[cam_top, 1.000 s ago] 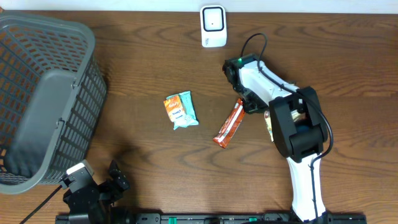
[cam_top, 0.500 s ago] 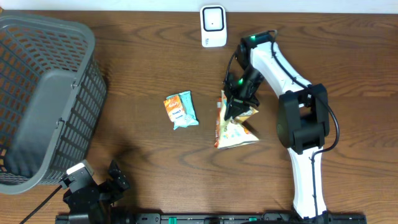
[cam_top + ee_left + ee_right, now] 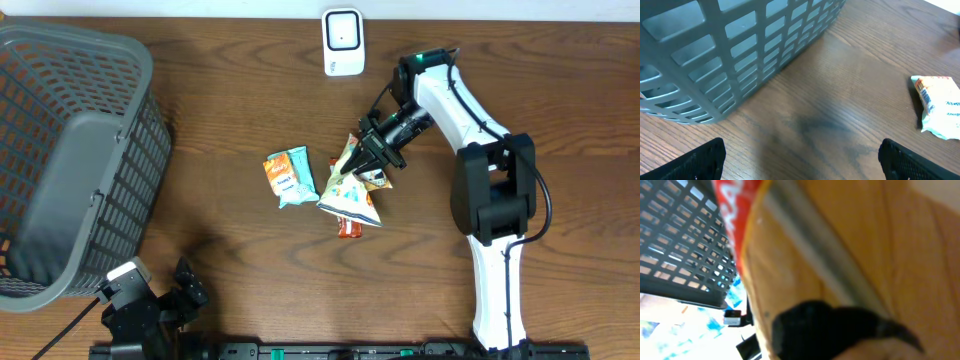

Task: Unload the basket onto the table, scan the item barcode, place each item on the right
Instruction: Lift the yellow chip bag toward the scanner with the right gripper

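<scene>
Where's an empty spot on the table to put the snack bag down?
Bare wood lies between the basket and the teal packet, and across the table's right side beyond the right arm. It's crowded mid-table, where the right gripper holds the snack bag beside that packet.

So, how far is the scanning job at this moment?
Done: the right gripper is shut on a snack bag. In hand: the bag is held over the middle of the table, apart from the white scanner at the far edge. Left: present its barcode to the scanner. The teal and orange packet lies untouched on the table; the left gripper is open near the basket.
</scene>
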`<state>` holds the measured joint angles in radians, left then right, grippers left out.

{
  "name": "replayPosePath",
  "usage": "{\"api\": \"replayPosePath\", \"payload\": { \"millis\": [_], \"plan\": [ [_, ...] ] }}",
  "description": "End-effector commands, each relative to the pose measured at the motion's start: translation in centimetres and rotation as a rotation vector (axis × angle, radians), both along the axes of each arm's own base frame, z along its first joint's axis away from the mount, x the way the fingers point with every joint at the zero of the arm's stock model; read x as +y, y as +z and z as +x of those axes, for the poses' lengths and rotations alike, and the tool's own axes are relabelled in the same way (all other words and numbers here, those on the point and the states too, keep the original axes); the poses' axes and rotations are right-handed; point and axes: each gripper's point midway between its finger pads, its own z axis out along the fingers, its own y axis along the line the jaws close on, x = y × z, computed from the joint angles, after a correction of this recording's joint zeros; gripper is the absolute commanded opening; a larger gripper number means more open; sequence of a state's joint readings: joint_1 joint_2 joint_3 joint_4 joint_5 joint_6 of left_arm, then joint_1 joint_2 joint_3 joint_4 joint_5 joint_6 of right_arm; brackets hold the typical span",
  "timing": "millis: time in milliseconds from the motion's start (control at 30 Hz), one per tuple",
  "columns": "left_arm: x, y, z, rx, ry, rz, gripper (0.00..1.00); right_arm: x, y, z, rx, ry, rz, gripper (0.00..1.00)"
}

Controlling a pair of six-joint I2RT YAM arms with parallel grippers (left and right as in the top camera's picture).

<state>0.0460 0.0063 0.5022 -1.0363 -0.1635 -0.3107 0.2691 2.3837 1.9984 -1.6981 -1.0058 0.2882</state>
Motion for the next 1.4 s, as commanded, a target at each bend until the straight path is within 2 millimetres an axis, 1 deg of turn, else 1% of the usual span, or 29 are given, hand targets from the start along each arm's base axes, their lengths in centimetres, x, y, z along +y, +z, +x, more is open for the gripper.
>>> {"api": "replayPosePath", "payload": {
  "millis": [0, 67, 133, 200, 267, 300, 367, 433, 567, 667, 733, 767, 900, 933, 967, 1000, 1033, 1067, 1100, 1167, 1267, 1300, 1333, 1367],
  "plan": [
    [0.1, 0.0, 0.0, -0.001, 0.009, 0.002, 0.98, -0.8, 0.5, 1.2, 0.047, -0.077, -0.01, 0.01],
    [0.1, 0.0, 0.0, -0.001, 0.009, 0.002, 0.98, -1.7, -0.3, 1.9, 0.012, -0.081, -0.041, 0.01],
    [0.1, 0.0, 0.0, -0.001, 0.009, 0.002, 0.98, -3.0, -1.9, 3.3, -0.087, -0.072, -0.089, 0.02],
    [0.1, 0.0, 0.0, -0.001, 0.009, 0.002, 0.98, -5.1, -4.1, 4.9, -0.195, -0.047, -0.2, 0.02],
    [0.1, 0.0, 0.0, -0.001, 0.009, 0.002, 0.98, -7.6, -6.1, 6.3, -0.258, -0.049, -0.353, 0.02],
    [0.1, 0.0, 0.0, -0.001, 0.009, 0.002, 0.98, -8.7, -6.8, 6.8, -0.27, -0.055, -0.423, 0.01],
    [0.1, 0.0, 0.0, -0.001, 0.009, 0.002, 0.98, -10.3, -7.7, 7.4, -0.281, -0.075, -0.528, 0.02],
    [0.1, 0.0, 0.0, -0.001, 0.009, 0.002, 0.98, -10.5, -7.9, 7.9, -0.3, -0.083, -0.541, 0.01],
    [0.1, 0.0, 0.0, -0.001, 0.009, 0.002, 0.98, -9.7, -7.1, 8.5, -0.321, -0.103, -0.493, 0.01],
    [0.1, 0.0, 0.0, -0.001, 0.009, 0.002, 0.98, -9.8, -5.6, 9.2, -0.371, -0.114, -0.493, 0.01],
    [0.1, 0.0, 0.0, -0.001, 0.009, 0.002, 0.98, -10.1, -4.1, 9.6, -0.423, -0.12, -0.514, 0.01],
    [0.1, 0.0, 0.0, -0.001, 0.009, 0.002, 0.98, -10.6, -2.9, 9.9, -0.466, -0.122, -0.542, 0.01],
    [0.1, 0.0, 0.0, -0.001, 0.009, 0.002, 0.98, -12.9, 1.6, 10.1, -0.603, -0.155, -0.712, 0.01],
    [0.1, 0.0, 0.0, -0.001, 0.009, 0.002, 0.98, -13.5, 2.7, 9.9, -0.633, -0.163, -0.756, 0.09],
    [0.1, 0.0, 0.0, -0.001, 0.009, 0.002, 0.98, -14.0, 4.0, 9.6, -0.662, -0.172, -0.806, 0.32],
    [0.1, 0.0, 0.0, -0.001, 0.009, 0.002, 0.98, -14.4, 4.7, 9.4, -0.681, -0.176, -0.84, 0.63],
    [0.1, 0.0, 0.0, -0.001, 0.009, 0.002, 0.98, -14.6, 5.4, 9.2, -0.7, -0.175, -0.863, 0.89],
    [0.1, 0.0, 0.0, -0.001, 0.009, 0.002, 0.98, -14.7, 6.0, 8.9, -0.718, -0.17, -0.877, 0.99],
    [0.1, 0.0, 0.0, -0.001, 0.009, 0.002, 0.98, -14.6, 6.6, 8.6, -0.731, -0.165, -0.884, 0.99],
    [0.1, 0.0, 0.0, -0.001, 0.009, 0.002, 0.98, -14.2, 7.0, 8.1, -0.737, -0.154, -0.881, 0.99],
    [0.1, 0.0, 0.0, -0.001, 0.009, 0.002, 0.98, -13.9, 6.8, 7.2, -0.719, -0.109, -0.883, 0.99],
    [0.1, 0.0, 0.0, -0.001, 0.009, 0.002, 0.98, -13.9, 6.7, 6.9, -0.711, -0.089, -0.884, 0.85],
    [0.1, 0.0, 0.0, -0.001, 0.009, 0.002, 0.98, -14.0, 6.5, 6.5, -0.698, -0.08, -0.888, 0.53],
    [0.1, 0.0, 0.0, -0.001, 0.009, 0.002, 0.98, -14.1, 6.4, 6.3, -0.69, -0.075, -0.89, 0.36]
  ]
}}
